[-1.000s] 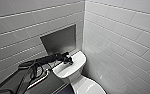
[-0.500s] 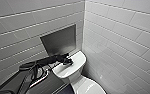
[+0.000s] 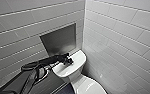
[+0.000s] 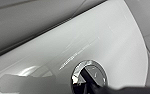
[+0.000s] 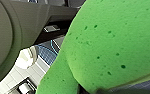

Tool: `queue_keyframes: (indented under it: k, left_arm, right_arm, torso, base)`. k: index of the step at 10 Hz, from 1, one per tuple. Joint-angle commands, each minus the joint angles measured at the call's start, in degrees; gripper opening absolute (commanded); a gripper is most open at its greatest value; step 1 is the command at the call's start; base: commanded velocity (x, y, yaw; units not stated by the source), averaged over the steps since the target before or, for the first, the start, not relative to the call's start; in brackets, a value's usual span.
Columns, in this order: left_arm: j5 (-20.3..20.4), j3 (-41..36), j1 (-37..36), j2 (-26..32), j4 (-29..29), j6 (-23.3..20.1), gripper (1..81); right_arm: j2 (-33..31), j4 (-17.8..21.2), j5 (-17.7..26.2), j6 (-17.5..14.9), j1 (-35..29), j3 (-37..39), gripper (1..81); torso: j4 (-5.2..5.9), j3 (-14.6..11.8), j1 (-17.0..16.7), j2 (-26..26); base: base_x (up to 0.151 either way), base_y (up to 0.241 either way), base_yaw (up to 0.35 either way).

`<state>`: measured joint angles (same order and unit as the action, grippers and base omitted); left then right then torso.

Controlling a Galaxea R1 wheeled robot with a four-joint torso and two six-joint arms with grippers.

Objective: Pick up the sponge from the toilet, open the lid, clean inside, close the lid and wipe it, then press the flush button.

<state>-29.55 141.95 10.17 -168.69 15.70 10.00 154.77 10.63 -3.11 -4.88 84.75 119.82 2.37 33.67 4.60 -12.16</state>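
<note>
My left arm reaches in over the white tank cover. My left gripper is shut, its dark tip resting on the round flush button, which has a shiny ring around it. The white lid lies closed below the tank at the picture's lower edge. A bright green sponge with small dark pores looms large and very close in the right wrist view, held in my right gripper.
A grey recessed panel sits in the tiled wall just behind the tank. A second tiled wall meets it in a corner right beside the toilet. Dark floor shows left of the bowl.
</note>
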Motion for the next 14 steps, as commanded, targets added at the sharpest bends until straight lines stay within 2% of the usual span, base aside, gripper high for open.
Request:
queue_keyframes:
  k: [1,3,6,9,12,14]
  left_arm:
    - [-0.07,2.28,-8.62,-1.04,-3.13,-1.21,1.0]
    - [-0.68,5.10,-8.62,-3.50,-5.24,-1.21,1.0]
    - [-2.26,2.56,-9.67,-2.10,-3.49,-1.21,1.0]
    - [-2.71,-12.96,-16.09,5.18,1.96,-1.12,1.0]
    - [-2.18,-25.89,-19.07,13.09,1.70,3.71,1.0]
    - [-2.09,-31.90,-19.79,16.63,1.70,4.94,1.0]
  right_arm:
    - [-0.58,0.18,5.04,-0.22,0.65,-1.00,1.0]
    - [-0.14,0.18,5.04,-0.22,0.65,-0.48,1.0]
    - [0.38,0.18,5.13,-0.22,0.73,0.05,1.0]
    - [0.74,0.18,5.13,-0.40,0.65,0.67,1.0]
    - [1.00,0.09,5.13,-0.66,0.56,0.67,1.0]
    - [1.18,0.18,5.13,-0.75,0.56,0.75,1.0]
  torso:
    - [0.00,-0.06,0.00,0.00]
    - [0.00,1.25,-0.09,-0.05]
    - [0.02,1.55,-0.22,-0.11]
    - [0.02,1.58,-0.22,-0.11]
    - [0.02,1.66,-0.13,-0.02]
    - [0.02,1.72,-0.07,0.02]
  base:
    - [0.000,0.000,0.000]
    - [0.000,0.000,0.000]
    - [0.000,0.000,0.000]
    - [0.000,0.000,0.000]
    - [0.000,0.000,0.000]
    - [0.000,0.000,0.000]
